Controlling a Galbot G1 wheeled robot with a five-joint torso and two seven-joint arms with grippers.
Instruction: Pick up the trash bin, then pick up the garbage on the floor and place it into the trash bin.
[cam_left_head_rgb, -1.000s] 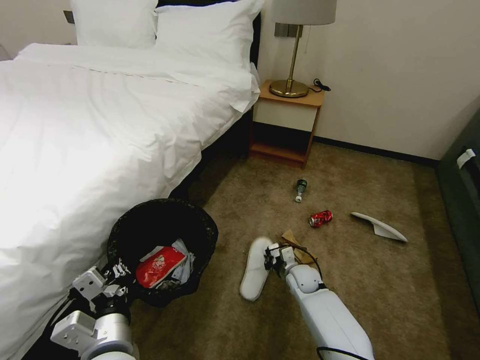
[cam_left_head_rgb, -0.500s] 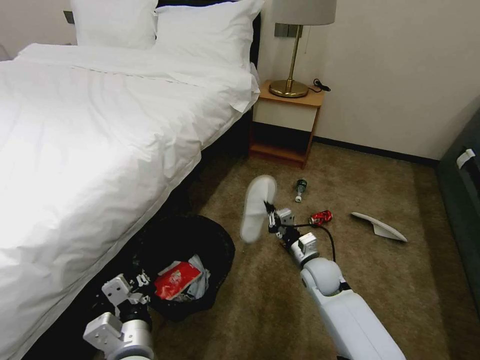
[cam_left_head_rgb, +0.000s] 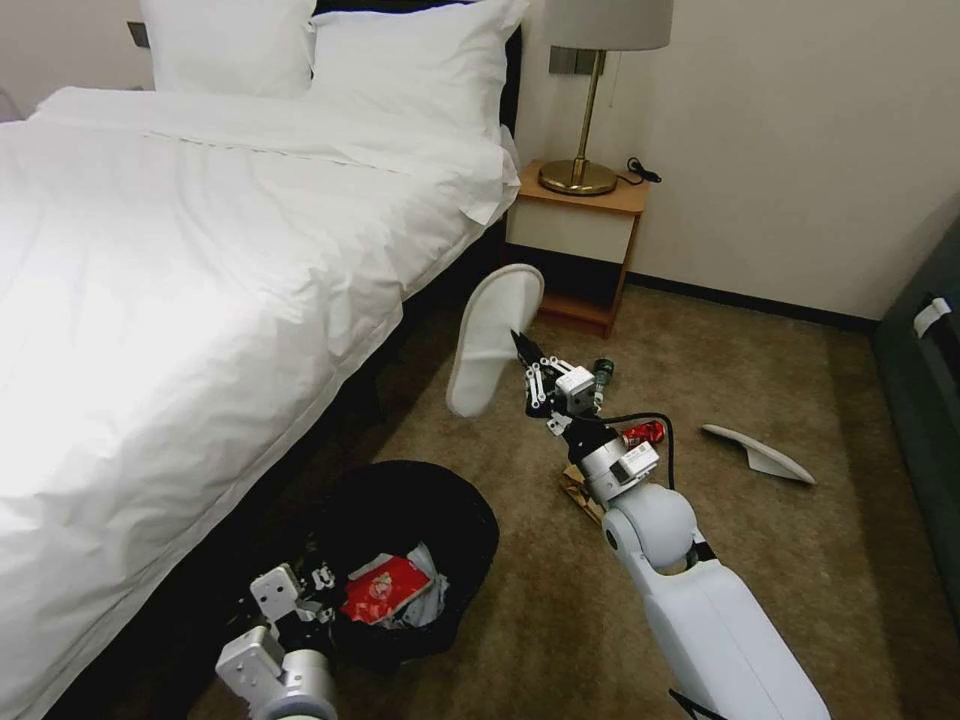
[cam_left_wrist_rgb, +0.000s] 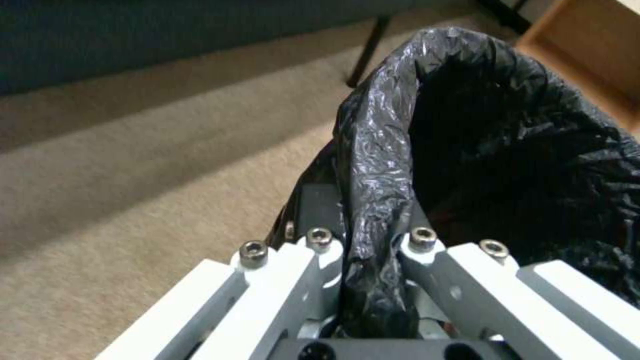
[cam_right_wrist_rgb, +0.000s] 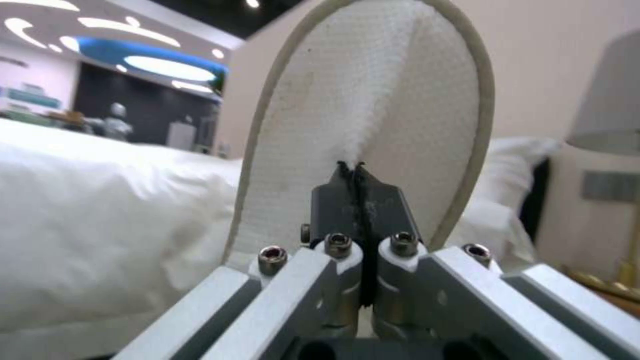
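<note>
The trash bin (cam_left_head_rgb: 455, 520), lined with a black bag, hangs low beside the bed, with a red wrapper (cam_left_head_rgb: 386, 589) and white tissues inside. My left gripper (cam_left_head_rgb: 322, 580) is shut on its near rim; the left wrist view shows the gripper (cam_left_wrist_rgb: 367, 225) pinching the folded bag of the bin (cam_left_wrist_rgb: 507, 150). My right gripper (cam_left_head_rgb: 525, 372) is shut on a white slipper (cam_left_head_rgb: 490, 335), held upright in the air above the carpet. In the right wrist view the gripper (cam_right_wrist_rgb: 353, 172) pinches the slipper (cam_right_wrist_rgb: 373, 95) at its strap.
On the carpet lie a second white slipper (cam_left_head_rgb: 757, 453), a red can (cam_left_head_rgb: 648, 431), a green bottle (cam_left_head_rgb: 602, 372) and a brown paper bag (cam_left_head_rgb: 579, 492). The bed (cam_left_head_rgb: 200, 260) fills the left, a nightstand (cam_left_head_rgb: 575, 240) with a lamp (cam_left_head_rgb: 585, 150) stands behind, and dark furniture (cam_left_head_rgb: 925, 400) is at the right.
My right gripper has lifted the slipper off the floor and carried it up and away. The left arm has lowered the bin and drawn it nearer.
</note>
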